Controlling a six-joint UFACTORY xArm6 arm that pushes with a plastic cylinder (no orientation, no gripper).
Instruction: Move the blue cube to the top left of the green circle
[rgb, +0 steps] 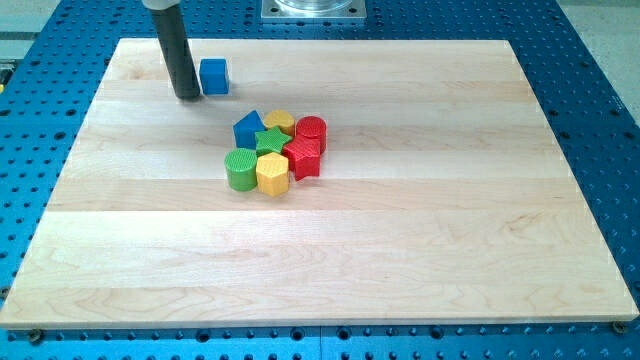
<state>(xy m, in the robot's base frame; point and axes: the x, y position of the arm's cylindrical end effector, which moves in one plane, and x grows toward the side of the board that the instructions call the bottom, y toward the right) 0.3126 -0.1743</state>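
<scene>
The blue cube sits near the view's top left of the wooden board. My tip rests on the board just left of the blue cube, touching or nearly touching its left side. The green circle stands lower and to the right, at the left end of a tight cluster of blocks. The cube lies well above and slightly left of the green circle, apart from it.
The cluster holds a blue triangular block, a yellow round block, a green star, a red cylinder, a red star and a yellow hexagon. A metal mount sits at the top edge.
</scene>
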